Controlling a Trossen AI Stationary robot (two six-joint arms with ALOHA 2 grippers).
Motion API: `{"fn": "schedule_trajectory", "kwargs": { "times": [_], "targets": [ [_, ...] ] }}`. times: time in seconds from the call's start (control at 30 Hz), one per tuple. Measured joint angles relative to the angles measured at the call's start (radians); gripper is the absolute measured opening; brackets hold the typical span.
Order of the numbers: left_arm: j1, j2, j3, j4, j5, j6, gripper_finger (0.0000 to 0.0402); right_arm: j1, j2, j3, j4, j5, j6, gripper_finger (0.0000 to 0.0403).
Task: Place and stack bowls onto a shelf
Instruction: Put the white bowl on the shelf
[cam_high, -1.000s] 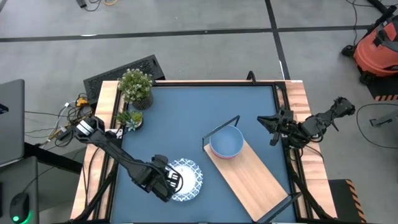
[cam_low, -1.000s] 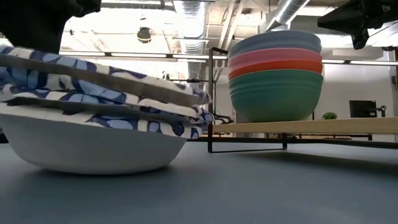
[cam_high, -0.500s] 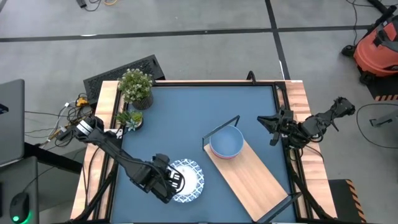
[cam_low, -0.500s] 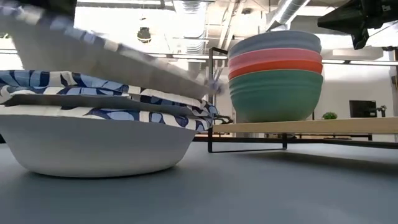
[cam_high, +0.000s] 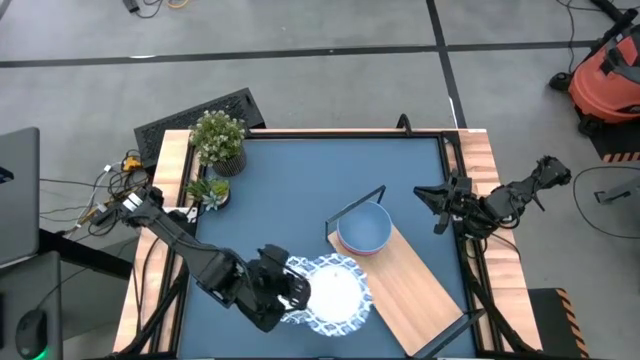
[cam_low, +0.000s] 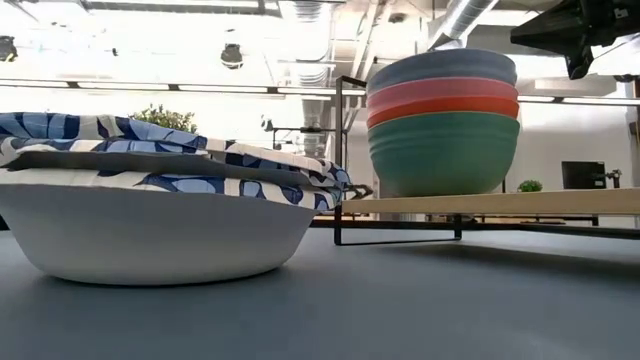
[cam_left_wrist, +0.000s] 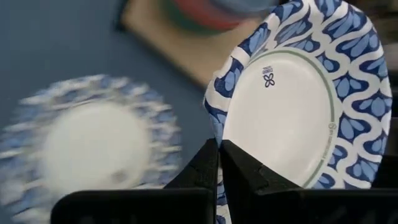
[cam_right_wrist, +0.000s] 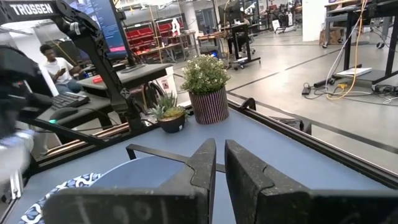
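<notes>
The left gripper is seen from above at about seven o'clock on the blue tabletop. Its fingers are pressed together on the rim of a blue-and-white patterned bowl, which is carried tilted, its white underside facing the wrist camera. In the high view this lifted bowl is blurred, and it hides most of the patterned stack beneath it.

That stack of patterned bowls is shown sharply in the low view: at least three shallow bowls are nested, the upper ones lying slightly askew. In the left wrist view the stack appears only as a smear.

At about four o'clock of the left gripper lies the shelf, a light-wood board set diagonally, with a thin black wire frame at its ten o'clock end. On that end stands a nested stack of plain bowls: green at the bottom, then red, pink and pale blue on top. From above only the pale blue bowl and a sliver of pink are visible.

The right gripper hangs above the table's three o'clock edge, well apart from the bowls. Its fingers stand almost closed, with a narrow gap between them and nothing held.

Two potted plants stand at ten o'clock on the table. In the right wrist view a seated person is partly visible in the room beyond.
</notes>
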Motion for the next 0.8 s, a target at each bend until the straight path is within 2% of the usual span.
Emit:
{"fn": "schedule_trajectory", "kwargs": {
  "times": [0.17,0.37,0.63,0.8],
  "targets": [
    [0.034,0.007,0.0,0.196,-0.048,0.128,0.0,0.0,0.0,0.0,0.0,0.0,0.0,0.0063],
    [0.076,0.024,0.0,0.326,-0.05,0.227,0.0,0.0,0.0,0.0,0.001,0.0,0.001,0.0063],
    [0.097,0.118,-0.001,0.568,0.026,0.295,0.0,0.0,0.001,0.0,-0.005,0.0,0.001,0.0063],
    [0.099,0.173,-0.001,0.624,-0.002,0.266,0.0,0.0,0.0,0.0,-0.012,0.0,0.001,0.0063]
  ]
}}
